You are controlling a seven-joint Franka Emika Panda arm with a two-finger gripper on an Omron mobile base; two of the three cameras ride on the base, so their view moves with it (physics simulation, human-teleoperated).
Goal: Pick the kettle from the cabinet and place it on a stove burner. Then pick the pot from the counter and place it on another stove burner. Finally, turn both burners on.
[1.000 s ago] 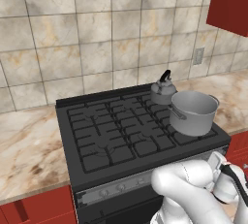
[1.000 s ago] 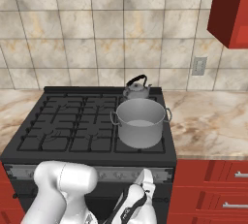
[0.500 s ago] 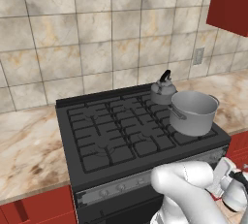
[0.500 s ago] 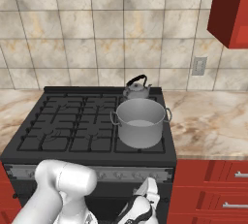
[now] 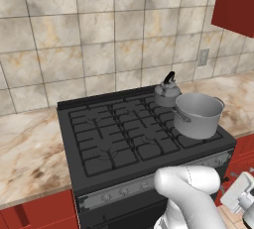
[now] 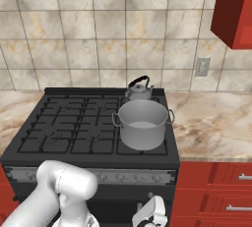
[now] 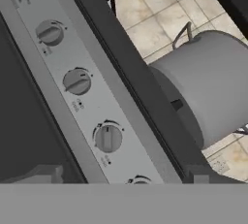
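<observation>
The wide grey steel pot (image 5: 197, 115) hides the lower body of the small grey metal kettle (image 5: 166, 91); the bright red wall cabinet (image 5: 236, 2) is cut off at the edge.

Base views flank the stove (image 5: 124, 139) — hand view (close) faces knobs (image 7: 107, 138).

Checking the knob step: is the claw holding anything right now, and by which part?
Nothing is held. The claw is open in front of the silver knob panel, gripping no knob.
</observation>
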